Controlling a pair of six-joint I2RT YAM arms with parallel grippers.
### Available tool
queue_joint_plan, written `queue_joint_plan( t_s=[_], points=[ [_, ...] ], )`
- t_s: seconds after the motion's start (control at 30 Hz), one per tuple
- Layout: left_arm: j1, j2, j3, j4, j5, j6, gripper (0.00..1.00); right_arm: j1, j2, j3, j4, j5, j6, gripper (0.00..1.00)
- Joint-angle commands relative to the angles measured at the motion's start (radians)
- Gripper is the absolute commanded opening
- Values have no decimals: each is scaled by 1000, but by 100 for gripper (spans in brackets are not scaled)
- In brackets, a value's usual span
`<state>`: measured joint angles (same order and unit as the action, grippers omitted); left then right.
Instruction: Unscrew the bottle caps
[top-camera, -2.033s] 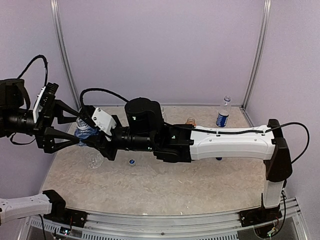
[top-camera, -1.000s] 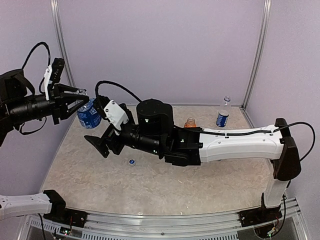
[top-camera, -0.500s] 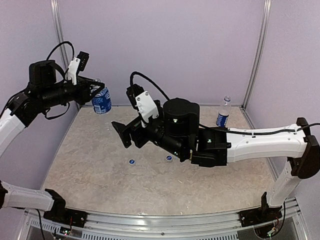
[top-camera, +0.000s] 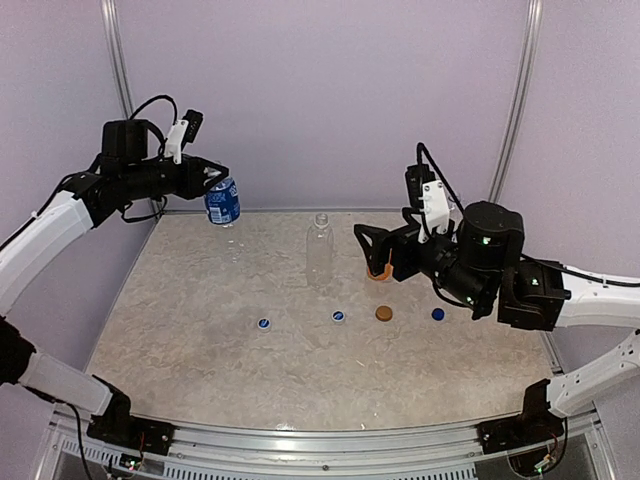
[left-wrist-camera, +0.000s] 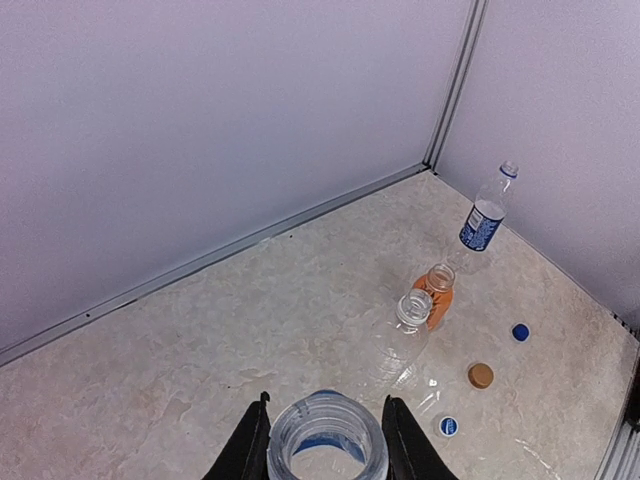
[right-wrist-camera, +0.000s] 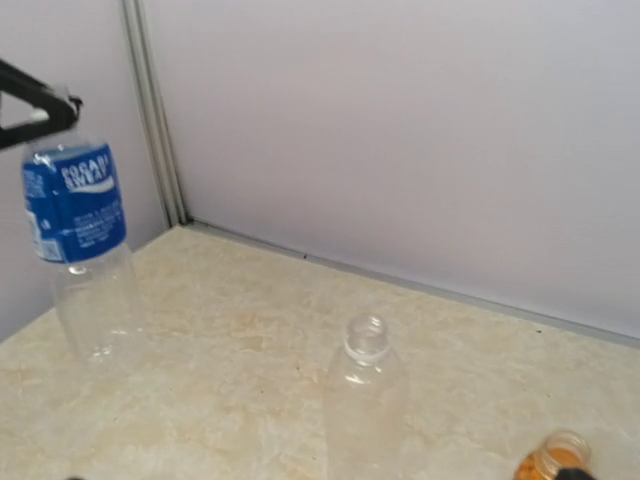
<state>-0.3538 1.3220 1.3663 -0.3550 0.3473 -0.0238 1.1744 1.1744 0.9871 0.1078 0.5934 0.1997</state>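
Observation:
My left gripper (top-camera: 213, 180) is shut on the neck of a blue-labelled bottle (top-camera: 222, 203), held in the air over the table's back left corner. In the left wrist view its mouth (left-wrist-camera: 327, 440) is uncapped between the fingers (left-wrist-camera: 250, 450). A tall clear bottle (top-camera: 320, 250) and a short orange bottle (left-wrist-camera: 436, 290) stand uncapped mid-table. A second blue-labelled bottle (left-wrist-camera: 484, 215) at the back right is uncapped too. Three blue caps (top-camera: 263, 323) (top-camera: 339, 316) (top-camera: 438, 314) and an orange-brown cap (top-camera: 384, 313) lie loose. My right gripper (top-camera: 373, 250) hangs open by the orange bottle.
Lilac walls with metal corner posts (top-camera: 122, 80) close in the marble-patterned table (top-camera: 200, 360) on three sides. In the top view my right arm (top-camera: 540, 295) stretches in from the right and hides the blue-labelled bottle at the back right.
My left arm has carried the blue-labelled bottle toward the back left. My right arm has drawn back to the right, open, uncovering the loose caps and the standing bottles.

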Motion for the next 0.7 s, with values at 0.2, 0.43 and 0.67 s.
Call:
queue_joint_plan(
  t_s=[0.2,0.43,0.67],
  points=[
    [-7,191,13,138,136,19,0,-42,-122,-149,22,-3,28,99],
    [29,286,-119,472,266,20,0,-169,-89,-65,19,-114,-41,99],
    [73,417,-179,814,295,-12,0,-302,-41,57,-32,-170,-94,99]
  ],
)
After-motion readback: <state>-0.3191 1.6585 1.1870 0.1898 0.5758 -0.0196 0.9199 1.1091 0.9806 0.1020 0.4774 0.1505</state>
